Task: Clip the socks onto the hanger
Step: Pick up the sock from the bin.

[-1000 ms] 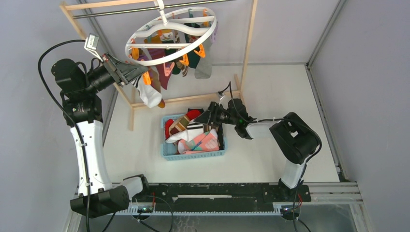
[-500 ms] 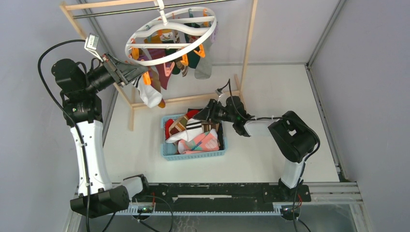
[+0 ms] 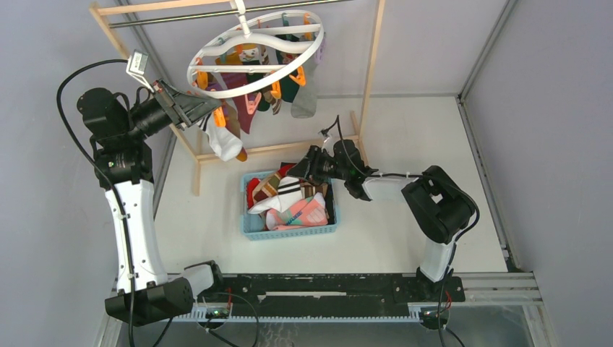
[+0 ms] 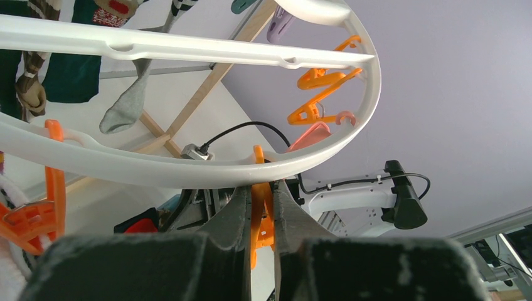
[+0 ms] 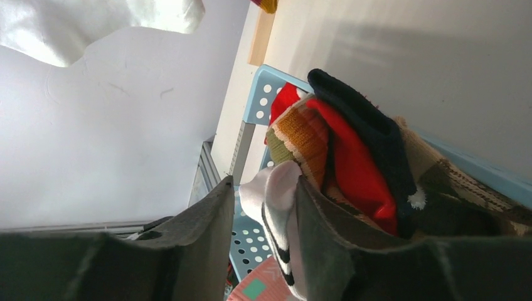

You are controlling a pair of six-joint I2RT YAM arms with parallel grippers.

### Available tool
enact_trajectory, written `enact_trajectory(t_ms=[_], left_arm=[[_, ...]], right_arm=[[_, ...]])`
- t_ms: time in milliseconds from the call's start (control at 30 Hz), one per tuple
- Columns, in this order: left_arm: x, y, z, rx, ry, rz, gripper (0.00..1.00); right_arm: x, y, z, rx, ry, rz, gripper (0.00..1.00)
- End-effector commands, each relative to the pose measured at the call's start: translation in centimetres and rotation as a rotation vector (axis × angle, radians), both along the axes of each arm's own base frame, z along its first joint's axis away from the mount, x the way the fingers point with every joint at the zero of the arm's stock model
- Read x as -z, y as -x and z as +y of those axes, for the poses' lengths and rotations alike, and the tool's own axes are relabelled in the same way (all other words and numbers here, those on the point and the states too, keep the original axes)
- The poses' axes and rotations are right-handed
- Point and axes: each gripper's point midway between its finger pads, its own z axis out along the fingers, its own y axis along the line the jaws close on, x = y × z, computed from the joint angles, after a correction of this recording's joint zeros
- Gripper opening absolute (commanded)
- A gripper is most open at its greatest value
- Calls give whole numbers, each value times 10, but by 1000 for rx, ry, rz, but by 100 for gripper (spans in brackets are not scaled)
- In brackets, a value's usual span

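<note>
Grip of left pincer (image 4: 262, 195) clenched on orange clip (image 4: 261, 222), lower centre of left wrist view, fingers pressed to both sides of it. Just above, white rim of hanger (image 4: 188, 170) sweeping across the frame, clip hooked over it. More orange clips dangling at upper right (one pink among them). From overhead, hanger at top centre, hung on wooden rack (image 3: 371, 65), several socks (image 3: 246, 112) pinned beneath.

Right pincer (image 5: 266, 188) still part open around white sock (image 5: 280, 241) with black bands, lower centre of right wrist view, cloth filling the gap between both fingers. To its right, red sock (image 5: 351, 166) and a dark one, heaped in blue basket (image 5: 253, 106). Overhead, basket at mid-frame on table (image 3: 405, 130).
</note>
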Motion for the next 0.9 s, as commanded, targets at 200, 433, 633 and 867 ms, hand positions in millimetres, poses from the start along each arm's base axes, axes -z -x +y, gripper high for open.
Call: enact_trajectory(t_ms=[200,433,633,867], left_arm=[[-7,12,-3,14,-19,-39,1],[-7,12,-3,17,-19,-38,1],[-6,12,-3,17,-19,-35,1],[-8,15,-4,22,-16,-37,1]], right_arm=[[-11,4,10,-56,-13,-62,38],[-13,5,9,-61,-3,-83,21],[-62,15,20,-129,-129,-236,0],[-174,56,37,-390,-426,-501,0]])
